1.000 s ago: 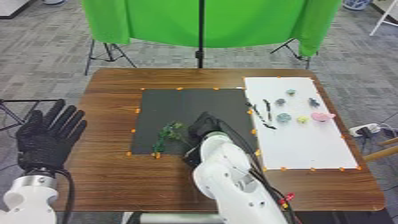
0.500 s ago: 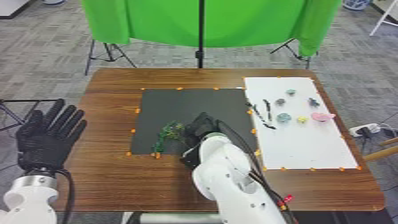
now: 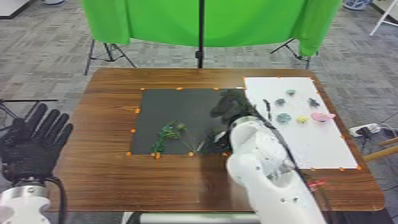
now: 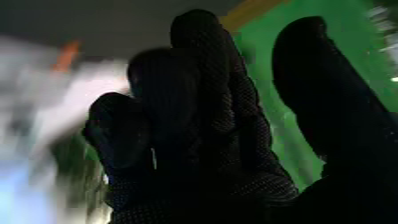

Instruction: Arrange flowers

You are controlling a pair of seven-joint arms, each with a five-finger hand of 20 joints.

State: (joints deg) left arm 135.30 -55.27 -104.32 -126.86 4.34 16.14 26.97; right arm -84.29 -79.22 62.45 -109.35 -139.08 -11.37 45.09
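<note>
In the head view my right hand (image 3: 233, 107) is over the right edge of the dark mat (image 3: 178, 105), beside the white sheet (image 3: 306, 145). In the right wrist view the same hand (image 4: 204, 130) is only part open, with its fingers somewhat curled, the thumb apart and nothing held between them. Green sprigs (image 3: 166, 136) lie at the mat's near left part. On the sheet are a pink flower (image 3: 322, 117), a yellow flower (image 3: 302, 119), a blue-green flower (image 3: 283, 118) and a dark twig (image 3: 267, 108). My left hand (image 3: 34, 145) is open at the table's left side.
Orange tabs mark the edges of mat and sheet on the brown table (image 3: 107, 175). Small bluish flowers (image 3: 290, 92) sit farther back on the sheet. Beyond the table hangs a green cloth (image 3: 151, 22) on a stand.
My right hand has moved forward and to the right, away from the green sprigs toward the white sheet. My left hand has shifted a little outward and back.
</note>
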